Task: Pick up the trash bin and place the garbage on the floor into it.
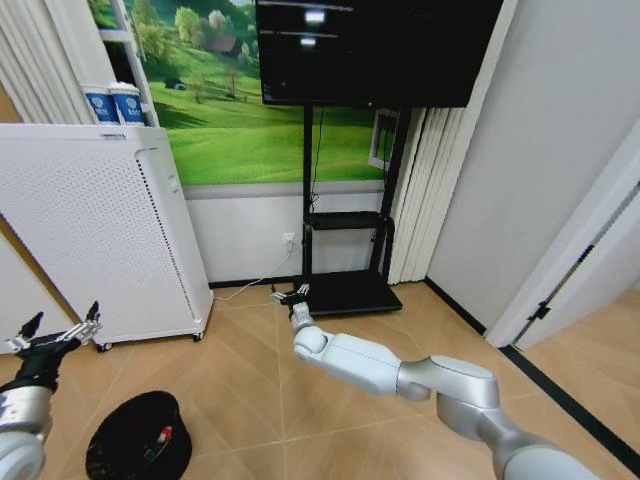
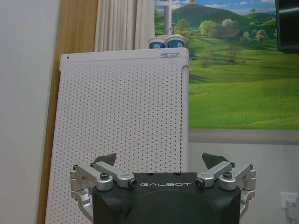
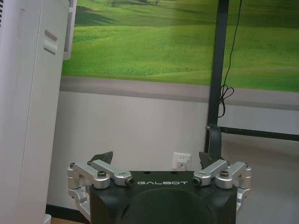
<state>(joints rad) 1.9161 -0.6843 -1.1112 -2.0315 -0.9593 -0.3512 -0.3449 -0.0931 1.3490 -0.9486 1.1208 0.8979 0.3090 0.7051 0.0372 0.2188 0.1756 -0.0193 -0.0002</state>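
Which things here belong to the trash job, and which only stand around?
Job: bin, red-and-white item inside it, left claw, right claw.

Around: white cabinet, paper cups, TV, TV stand.

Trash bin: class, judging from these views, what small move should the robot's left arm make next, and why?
Probably lower the left gripper toward the rim of the trash bin. That gripper is open, holds nothing and hangs above the bin, which stands on the floor just below and beside it. The right gripper, also open, reaches forward near the TV stand.
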